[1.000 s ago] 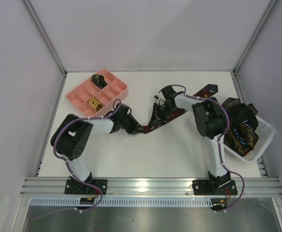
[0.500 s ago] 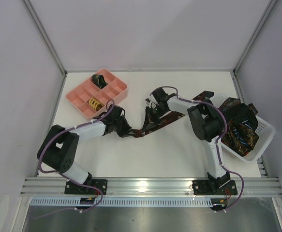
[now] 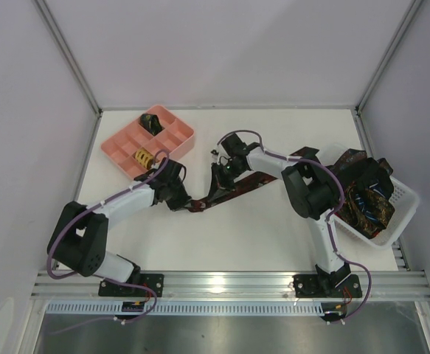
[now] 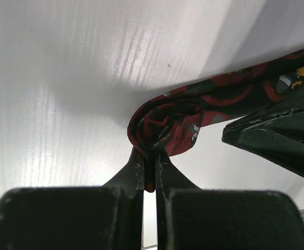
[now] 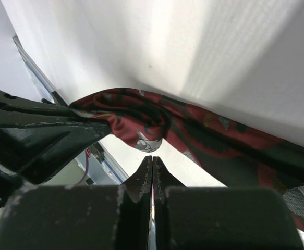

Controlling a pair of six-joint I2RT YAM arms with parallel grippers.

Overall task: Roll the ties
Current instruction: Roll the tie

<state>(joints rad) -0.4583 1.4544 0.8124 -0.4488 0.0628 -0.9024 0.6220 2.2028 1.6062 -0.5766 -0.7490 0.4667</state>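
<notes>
Necktie: long narrow dark fabric necktie with red patterning [image 3: 253, 181], lying slantwise across the middle of the white table [image 3: 259, 243]; its far end runs toward the white mesh basket [image 3: 403, 214] on the right.
Near end of necktie: curled over on itself into a small loose loop [image 4: 162, 122], at the left end of the strip.
Left gripper: the left gripper [image 3: 186, 203] is clenched on that curled end. In the left wrist view the red cloth is pinched between its two fingers [image 4: 136, 171].
Right gripper: the right gripper [image 3: 216, 178] is closed tight, with nothing seen between its fingers [image 5: 141, 182]. Its tips sit just beside a fold of the necktie [image 5: 136, 130]; whether they touch it cannot be told.
Grippers to each other: near one another, both at the necktie's left part, the right one farther along the strip.
Pink tray: pink plastic compartment tray [image 3: 119, 144] at the far left of the table. A dark rolled tie [image 3: 152, 120] sits in a far compartment and a yellow-patterned rolled tie [image 3: 144, 157] in a nearer one.
Basket: holds a heap of dark patterned ties [image 3: 366, 193], some draped over its rim.
</notes>
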